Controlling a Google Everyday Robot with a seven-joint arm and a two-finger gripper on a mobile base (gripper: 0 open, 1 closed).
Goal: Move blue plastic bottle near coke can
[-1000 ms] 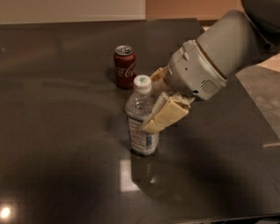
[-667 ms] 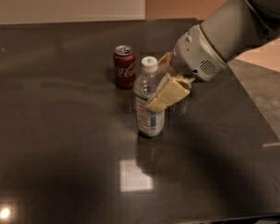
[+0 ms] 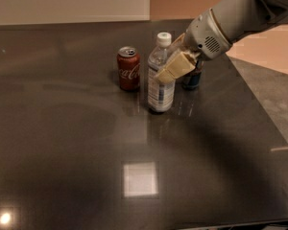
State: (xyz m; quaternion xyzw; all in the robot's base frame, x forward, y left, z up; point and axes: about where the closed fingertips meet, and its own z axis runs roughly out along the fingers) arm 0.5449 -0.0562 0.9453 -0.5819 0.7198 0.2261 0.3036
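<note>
The blue plastic bottle stands upright on the dark table, white cap on top, blue-and-white label low on its body. The coke can, red with white script, stands just left of it, a small gap between them. My gripper reaches in from the upper right and is shut on the bottle's upper body, one tan finger lying across its front.
A dark blue can stands right behind the gripper, mostly hidden by it. The table's right edge runs diagonally at the right, with grey floor beyond. A pale wall runs along the back.
The gripper has carried the bottle back and to the right, from the table's middle to a spot beside the coke can. The dark blue can has come into sight behind the gripper.
</note>
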